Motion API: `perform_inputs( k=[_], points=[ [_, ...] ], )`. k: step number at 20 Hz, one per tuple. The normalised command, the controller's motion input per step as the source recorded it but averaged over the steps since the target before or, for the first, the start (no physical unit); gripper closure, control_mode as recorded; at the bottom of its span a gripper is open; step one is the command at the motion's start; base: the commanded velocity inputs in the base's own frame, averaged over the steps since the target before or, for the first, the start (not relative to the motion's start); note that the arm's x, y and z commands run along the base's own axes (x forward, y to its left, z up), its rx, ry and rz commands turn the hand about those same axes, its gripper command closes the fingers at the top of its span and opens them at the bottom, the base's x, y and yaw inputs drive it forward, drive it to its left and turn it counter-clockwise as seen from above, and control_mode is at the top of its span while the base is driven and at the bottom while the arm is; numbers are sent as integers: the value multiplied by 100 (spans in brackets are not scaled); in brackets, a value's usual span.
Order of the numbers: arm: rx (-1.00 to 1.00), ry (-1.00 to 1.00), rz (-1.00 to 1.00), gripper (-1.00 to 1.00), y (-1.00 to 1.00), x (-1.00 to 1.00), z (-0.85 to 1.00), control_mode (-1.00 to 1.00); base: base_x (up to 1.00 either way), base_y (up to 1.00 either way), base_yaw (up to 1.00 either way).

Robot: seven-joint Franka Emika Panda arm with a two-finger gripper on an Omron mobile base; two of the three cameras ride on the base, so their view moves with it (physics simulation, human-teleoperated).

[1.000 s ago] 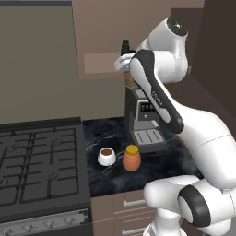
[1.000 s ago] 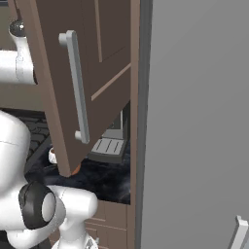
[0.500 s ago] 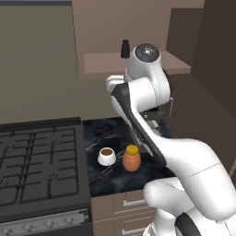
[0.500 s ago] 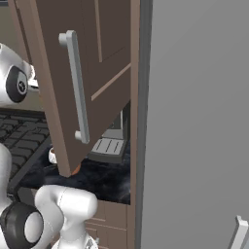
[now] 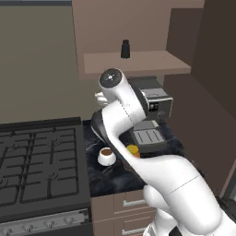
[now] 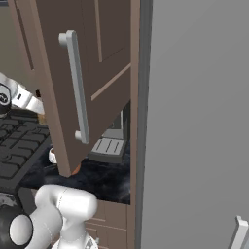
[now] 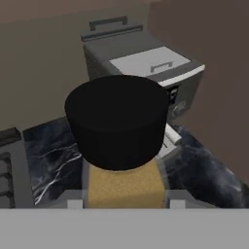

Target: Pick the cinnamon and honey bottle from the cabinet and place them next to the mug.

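Dark marble counter (image 5: 110,177), black stove (image 5: 39,170) left, tan cabinet (image 5: 138,62) above

On the dark marble counter (image 5: 110,177), bare room lies in front of the mug (image 5: 106,156) and to its left, up to the stove (image 5: 39,166). The honey bottle (image 5: 133,150) stands just right of the mug. Behind it, the coffee machine (image 5: 152,115) blocks the back right. Overhead, the cabinet (image 5: 138,62) shelf holds a short black bottle (image 5: 125,48); the open cabinet door (image 6: 82,82) closes off the right side.
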Motion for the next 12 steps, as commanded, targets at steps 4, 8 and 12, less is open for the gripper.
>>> perform_inputs(
  k=[4, 8, 12],
  points=[
    [-5, 0, -24, 100, 20, 0, -48, -100, 0, 0, 0],
    [-6, 1, -19, 100, 22, 0, -58, -100, 0, 0, 0],
    [-4, 3, -14, 100, 16, 4, -71, -100, 0, 0, 0]
  ],
)
